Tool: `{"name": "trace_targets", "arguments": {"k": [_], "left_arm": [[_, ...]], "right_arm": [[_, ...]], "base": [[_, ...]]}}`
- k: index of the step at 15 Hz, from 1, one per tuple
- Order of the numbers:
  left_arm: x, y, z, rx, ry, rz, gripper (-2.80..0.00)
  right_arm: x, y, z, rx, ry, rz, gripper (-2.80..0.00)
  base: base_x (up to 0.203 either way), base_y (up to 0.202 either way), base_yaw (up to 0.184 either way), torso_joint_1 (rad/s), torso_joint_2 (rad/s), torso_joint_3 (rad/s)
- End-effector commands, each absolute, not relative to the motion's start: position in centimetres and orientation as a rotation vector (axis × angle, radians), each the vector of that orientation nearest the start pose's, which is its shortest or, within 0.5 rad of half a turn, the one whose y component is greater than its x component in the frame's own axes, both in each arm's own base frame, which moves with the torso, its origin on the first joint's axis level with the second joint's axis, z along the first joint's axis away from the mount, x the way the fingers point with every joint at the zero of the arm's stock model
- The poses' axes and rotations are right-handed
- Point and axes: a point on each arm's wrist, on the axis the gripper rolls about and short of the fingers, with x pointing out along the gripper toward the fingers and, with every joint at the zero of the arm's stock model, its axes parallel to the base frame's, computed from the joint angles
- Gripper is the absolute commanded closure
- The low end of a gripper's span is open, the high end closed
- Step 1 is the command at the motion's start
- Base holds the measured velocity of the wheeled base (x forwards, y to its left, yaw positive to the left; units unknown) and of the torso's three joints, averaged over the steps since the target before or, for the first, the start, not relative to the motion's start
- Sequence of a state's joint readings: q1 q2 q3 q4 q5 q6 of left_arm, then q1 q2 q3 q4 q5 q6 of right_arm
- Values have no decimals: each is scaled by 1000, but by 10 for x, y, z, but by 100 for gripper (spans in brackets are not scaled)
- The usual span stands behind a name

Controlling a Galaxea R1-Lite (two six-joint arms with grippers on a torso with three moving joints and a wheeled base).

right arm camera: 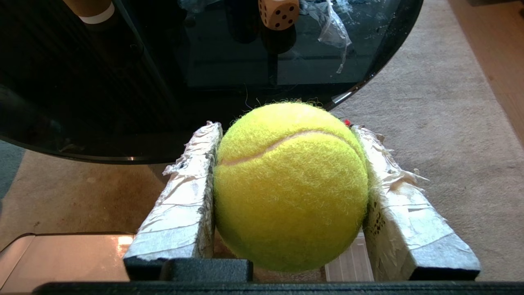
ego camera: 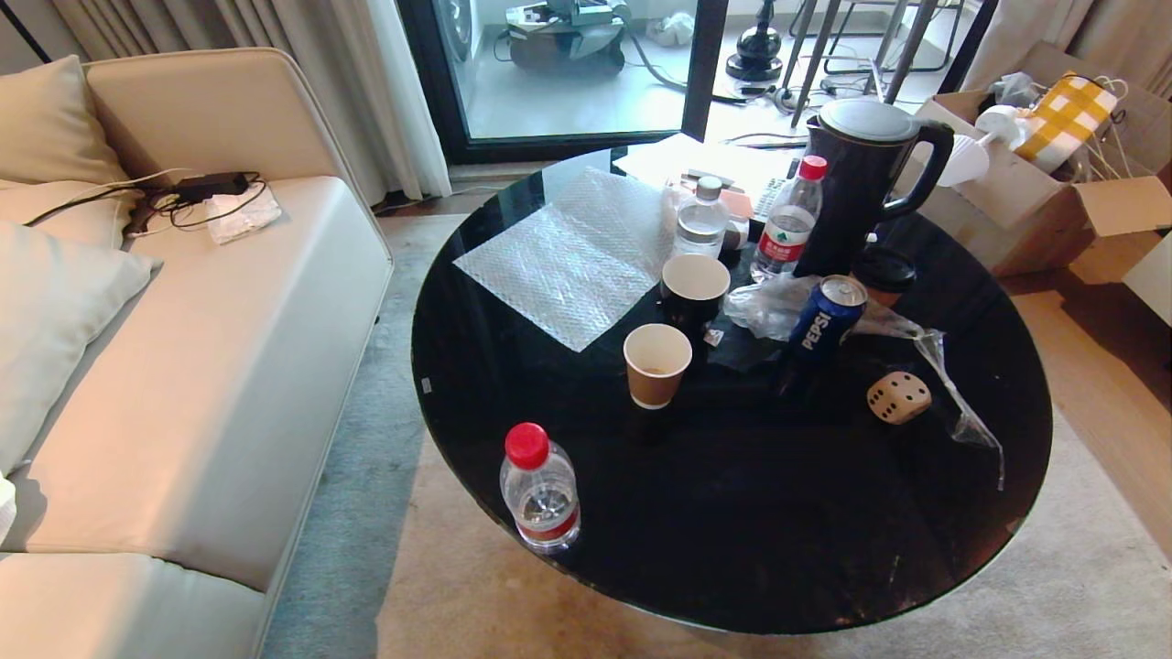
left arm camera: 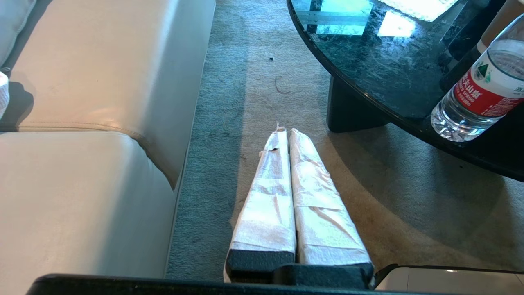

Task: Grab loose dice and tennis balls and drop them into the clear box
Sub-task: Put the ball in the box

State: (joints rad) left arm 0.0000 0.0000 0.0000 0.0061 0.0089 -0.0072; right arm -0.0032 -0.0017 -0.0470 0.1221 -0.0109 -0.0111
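Far left: beige sofa point(ego camera: 220, 366), pillows cut off by frame edge; cables + black adapter point(ego camera: 212, 186) on far seat.

L gripper point(left arm camera: 285, 132) seen only in left wrist view: tape-wrapped fingers pressed together, jaws closed, nothing between them, hanging over carpet point(left arm camera: 229, 106) between sofa and table. Not visible from head view.

Round black glass table point(ego camera: 732, 549) centre. On it, left to right: bubble wrap sheet point(ego camera: 572, 252), red-cap water bottle point(ego camera: 540, 494) at near-left edge, brown paper cup point(ego camera: 656, 363), black cup point(ego camera: 694, 288), two more bottles behind, Pepsi can point(ego camera: 827, 320), black kettle point(ego camera: 861, 188), crumpled clear plastic film point(ego camera: 952, 394).

Beige die point(ego camera: 898, 397) w/ black pips sits right of can, touching or just beside the film; can't tell which. From right wrist view only partly seen, top cut off.

R gripper point(right arm camera: 286, 135) below near table edge, out of head view: jaws clamped on tennis ball point(right arm camera: 290, 184), one taped finger each side.

Clear box: only partly seen, at bottom of right wrist view behind the ball and right finger. Far right: cardboard boxes point(ego camera: 1035, 183), contents hard to make out.
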Motion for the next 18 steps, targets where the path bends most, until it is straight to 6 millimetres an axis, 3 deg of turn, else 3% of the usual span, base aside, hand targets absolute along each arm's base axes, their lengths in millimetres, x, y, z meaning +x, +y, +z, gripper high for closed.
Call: {"name": "trace_targets", "arguments": {"k": [1,18], "left_arm": [[-23,0,75,-8,6,9,0],[-23,0,75,-8,6,9,0]], "right_arm": [[-27,0,76,-13,75,-13,0],[-27,0,76,-13,75,-13,0]], "base": [[0,0,0,0,0,0],[0,0,0,0,0,0]]}}
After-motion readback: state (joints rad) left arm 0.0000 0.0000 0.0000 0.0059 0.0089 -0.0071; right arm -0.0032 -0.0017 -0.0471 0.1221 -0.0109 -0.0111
